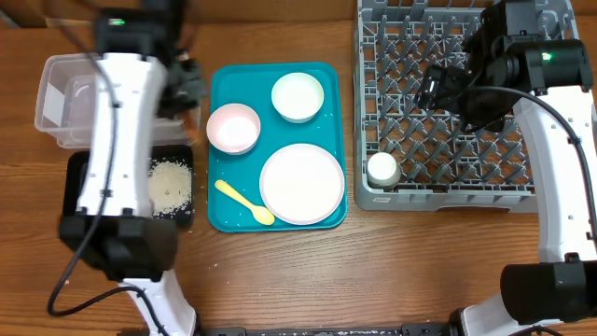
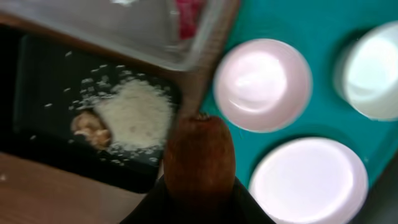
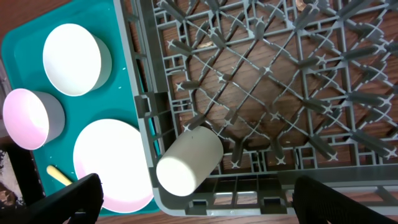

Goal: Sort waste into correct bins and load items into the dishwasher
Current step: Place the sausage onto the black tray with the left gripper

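Brown and rough-skinned, the kiwi (image 2: 199, 155) stands pinched in the closed left gripper (image 2: 199, 208), seen against the seam where the black tray (image 2: 37, 81) meets the teal tray (image 2: 280, 18). At the kiwi's 10 o'clock, white rice grains (image 2: 134, 115) lie heaped in the black tray, a brown crumbly lump (image 2: 92, 127) touching their 8 o'clock edge. Farther off, at 12 o'clock, the clear tub (image 2: 112, 28) holds a blurred red-and-white wrapper (image 2: 189, 12). On the teal tray sit a pink bowl (image 1: 232, 128) at 10 o'clock, a white bowl (image 1: 298, 96) at 1, a round plate (image 1: 301, 184) at 5 and a yellow spoon (image 1: 244, 203) at 7. The right gripper (image 3: 196, 193), spread wide and holding nothing, hangs over the grey dish rack (image 3: 144, 93), whose 7 o'clock corner holds a small white cup (image 3: 189, 160) on its side.
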